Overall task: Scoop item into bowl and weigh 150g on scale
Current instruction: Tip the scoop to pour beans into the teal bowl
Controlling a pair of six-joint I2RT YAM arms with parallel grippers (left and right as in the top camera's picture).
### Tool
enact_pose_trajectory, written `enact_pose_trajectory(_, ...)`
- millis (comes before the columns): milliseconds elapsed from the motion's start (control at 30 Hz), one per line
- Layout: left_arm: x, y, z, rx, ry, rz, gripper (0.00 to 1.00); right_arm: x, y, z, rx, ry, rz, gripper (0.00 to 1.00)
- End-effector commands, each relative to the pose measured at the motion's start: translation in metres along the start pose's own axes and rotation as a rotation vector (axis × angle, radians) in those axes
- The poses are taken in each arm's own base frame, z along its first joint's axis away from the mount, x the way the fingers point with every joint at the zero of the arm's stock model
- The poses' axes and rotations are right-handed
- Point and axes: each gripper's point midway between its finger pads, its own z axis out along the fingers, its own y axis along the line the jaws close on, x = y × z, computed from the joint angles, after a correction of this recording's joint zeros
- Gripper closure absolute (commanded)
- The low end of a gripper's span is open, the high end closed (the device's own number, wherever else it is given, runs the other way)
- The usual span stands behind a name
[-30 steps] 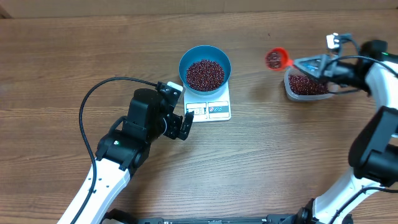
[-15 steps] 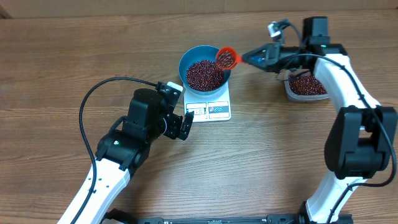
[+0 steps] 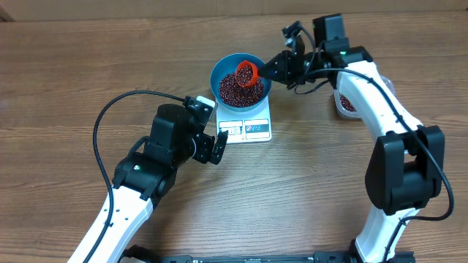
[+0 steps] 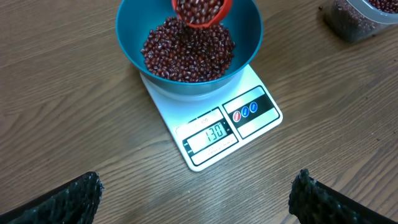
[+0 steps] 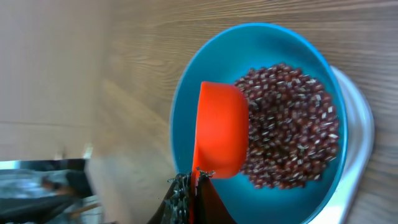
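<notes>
130 on scale [image 4: 214, 134] display, left wrist only

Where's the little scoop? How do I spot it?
Find the flat white rectangular kitchen scale on the brown wooden table; a round bright-blue bowl of dark red-brown beans sits on it. The small orange-red plastic scoop hangs tipped over that bowl. It is the only orange thing there.

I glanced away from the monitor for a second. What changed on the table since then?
The right gripper, shut on the red scoop full of beans, swung left from above the clear tub to over the blue bowl. The left gripper stayed open beside the scale; bowl and scale did not move.
</notes>
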Motion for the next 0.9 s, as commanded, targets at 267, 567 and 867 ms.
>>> enact_pose_trajectory(267,0.003,0.000,0.003,0.004,0.011,-0.014,0.00,-0.025,0.022,-0.012,0.309,-0.140,-0.254,0.96)
enact_pose_trajectory(567,0.003,0.000,0.003,0.004,0.011,-0.014,0.00,-0.026,0.037,-0.015,0.430,-0.177,-0.366,0.96)
enact_pose_trajectory(867,0.003,0.000,0.003,0.004,0.011,-0.014,0.00,-0.025,0.040,-0.012,0.445,-0.174,-0.386,0.96)
